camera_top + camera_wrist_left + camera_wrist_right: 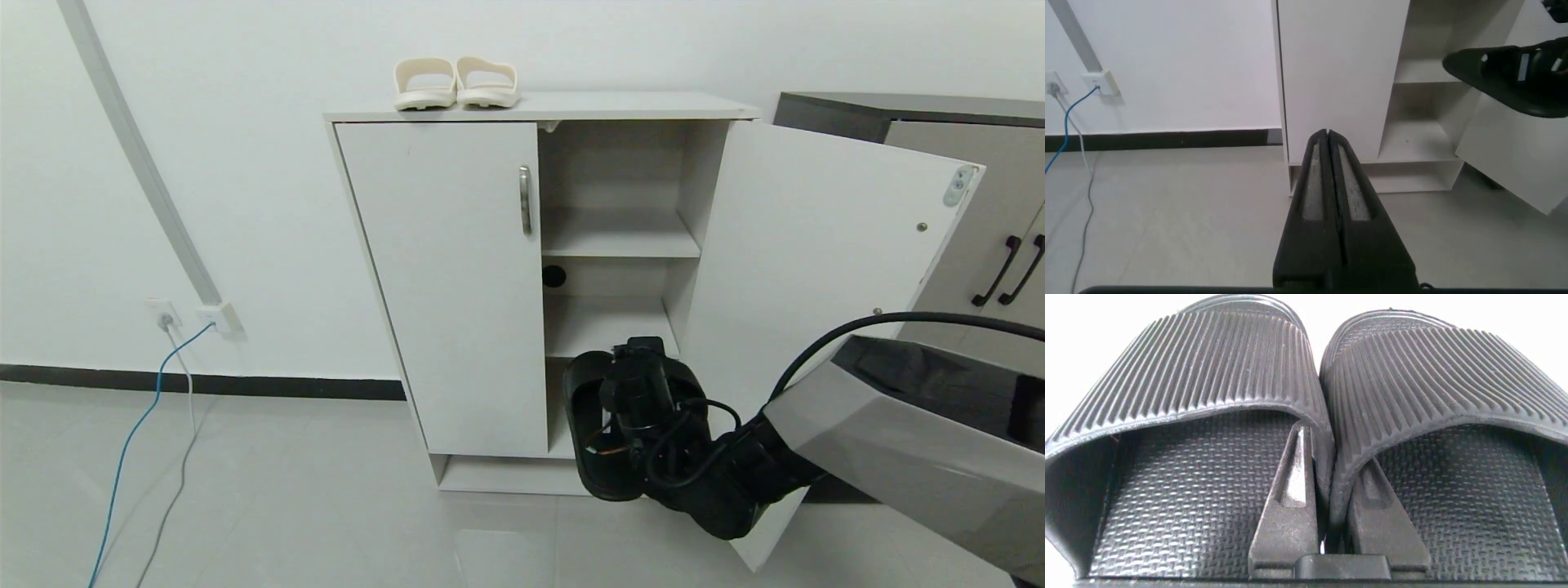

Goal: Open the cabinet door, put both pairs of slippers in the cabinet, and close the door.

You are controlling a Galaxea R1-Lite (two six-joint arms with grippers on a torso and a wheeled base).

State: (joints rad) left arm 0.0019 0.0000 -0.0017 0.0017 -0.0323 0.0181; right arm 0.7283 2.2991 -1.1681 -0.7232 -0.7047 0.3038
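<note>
Right wrist view, item one: black slippers (1208,416), one pair, side by side, with ribbed straps. Your right gripper (1331,457) is clamped on them. One finger sits inside each slipper, pinching the two inner walls together.

Location: the head view puts the pair in the air before the open right half of the cabinet (620,104). It hangs about level with the lowest compartment, beside the swung-out right door (816,245).

Item two: cream slippers (457,82), one pair, on the cabinet top above the closed left door (441,286), not yet stowed.

Item three: left gripper (1327,135), fingers pressed together on nothing, well apart from the cabinet.

Handling, as a judgement: you are placing the black pair.
- Carry it straight in, clear of the left door's edge and of the open door.
- Set the soles flat on a shelf (608,327) or the compartment floor, and let go only once they rest.
- Keep the pair level, because a pinch on two soft walls looks liable to slip if tilted.

Not legible:
- The lowest compartment's floor lies behind the slippers and the wrist.
- Whether the pair already touches the cabinet, you cannot tell.
</note>
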